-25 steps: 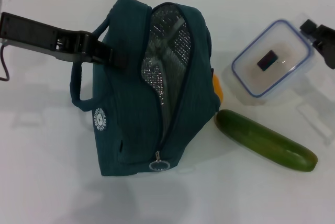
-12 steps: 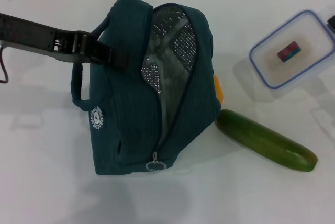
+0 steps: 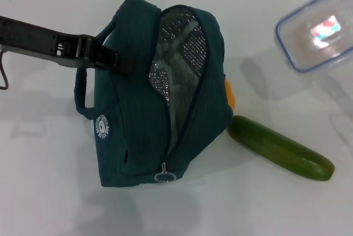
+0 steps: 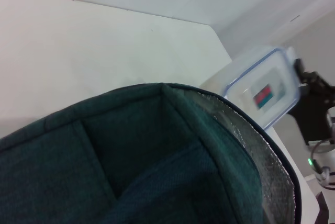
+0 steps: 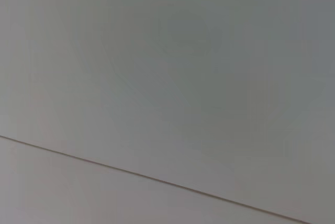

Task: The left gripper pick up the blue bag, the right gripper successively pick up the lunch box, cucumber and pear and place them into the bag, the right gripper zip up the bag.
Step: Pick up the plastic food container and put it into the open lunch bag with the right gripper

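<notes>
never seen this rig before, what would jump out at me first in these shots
The blue bag dominates the middle of the table, unzipped with its silver lining showing, the left pincer clamped on its side fabric. At upper right the lunch box hangs in the air, gripped at its edge by the right pincer, as the left wrist view shows. The cucumber lies right of the bag, the pear peeking out beside it.

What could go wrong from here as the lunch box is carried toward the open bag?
The lunch box is raised off the table at the far right, held only at one edge by the right end effector, so it may tilt or slip. The blue bag opening looks narrow and slanted, so the box could catch on the zipper rim. The left end effector holds just the bag's side fabric, so a push may swing the bag onto the pear or cucumber.
</notes>
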### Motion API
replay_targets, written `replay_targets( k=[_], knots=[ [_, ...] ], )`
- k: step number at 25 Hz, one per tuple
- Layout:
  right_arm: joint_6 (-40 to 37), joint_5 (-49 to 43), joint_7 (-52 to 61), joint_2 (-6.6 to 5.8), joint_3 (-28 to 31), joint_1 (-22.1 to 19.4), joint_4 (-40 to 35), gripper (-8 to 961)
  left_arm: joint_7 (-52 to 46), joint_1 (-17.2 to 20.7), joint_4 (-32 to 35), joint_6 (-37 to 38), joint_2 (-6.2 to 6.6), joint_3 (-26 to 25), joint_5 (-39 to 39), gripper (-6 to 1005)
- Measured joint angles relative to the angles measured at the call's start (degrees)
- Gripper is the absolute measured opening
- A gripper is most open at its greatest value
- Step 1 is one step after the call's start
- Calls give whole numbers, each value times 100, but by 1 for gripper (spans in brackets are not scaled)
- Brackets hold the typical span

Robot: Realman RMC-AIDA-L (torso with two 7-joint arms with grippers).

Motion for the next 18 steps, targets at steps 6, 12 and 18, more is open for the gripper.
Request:
replay_targets(
  k=[6, 12, 18],
  knots=[
    [-465, 226, 141, 26, -10, 385, 158, 89, 31, -3, -20, 11, -11, 4, 0, 46],
    [-710, 231, 161, 44, -55, 1136, 406, 89, 52, -36, -24, 42, -28, 22, 0, 46],
    [-847, 185, 233, 43, -82, 1790, 592, 89, 5, -45, -33, 66, -40, 33, 1, 46]
  ],
)
